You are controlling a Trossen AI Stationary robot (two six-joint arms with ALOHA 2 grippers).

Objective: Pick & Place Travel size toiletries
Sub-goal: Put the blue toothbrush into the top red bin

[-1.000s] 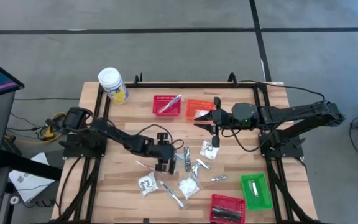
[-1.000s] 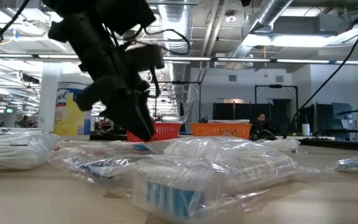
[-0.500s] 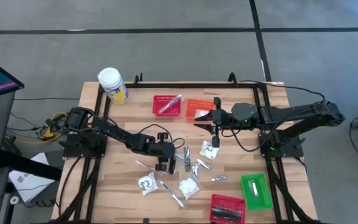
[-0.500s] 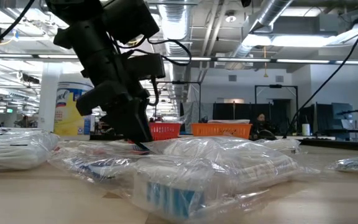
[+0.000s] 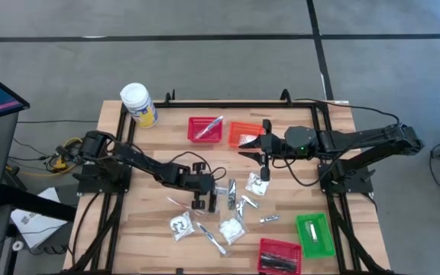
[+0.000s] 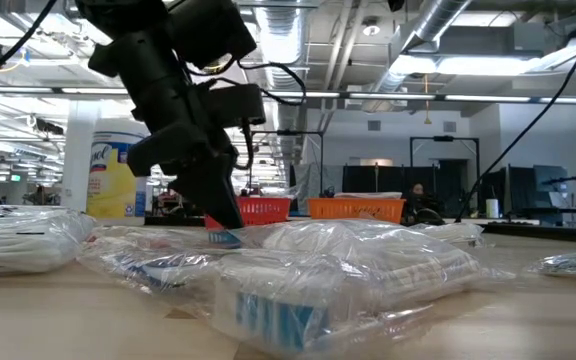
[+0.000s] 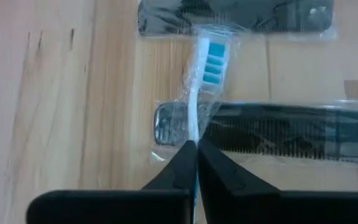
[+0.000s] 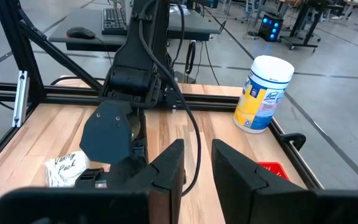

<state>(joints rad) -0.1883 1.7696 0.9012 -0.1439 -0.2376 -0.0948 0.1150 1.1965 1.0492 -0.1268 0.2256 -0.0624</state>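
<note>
Many travel size toiletries lie mid-table: clear-wrapped white packets (image 5: 231,228), slim silver sticks (image 5: 244,203) and black combs in clear wrap (image 7: 272,134). Among them lies a white toothbrush with blue bristles (image 7: 211,59) in clear wrap, its head across one comb. My left gripper (image 5: 214,195) is low over this pile and shut on the toothbrush. My right gripper (image 5: 252,145) hangs high beside the orange basket (image 5: 243,134). Its fingers (image 8: 197,168) are apart with nothing between them. My left gripper pinches the toothbrush's white handle (image 7: 193,134) with its wrap between its two fingertips. The fingers slant down from the table's left side and point along the handle. The toothbrush lies flat, with its head end on the wrapped comb.
A red basket (image 5: 205,128) holding a stick stands at the back next to the orange one. A green basket (image 5: 314,233) and another red one (image 5: 279,256) stand front right. A white-lidded yellow jar (image 5: 138,105) is at the back left corner.
My left gripper has stayed over the pile, rolled a little, and shut on the wrapped toothbrush's handle. The toothbrush still lies on the table.
</note>
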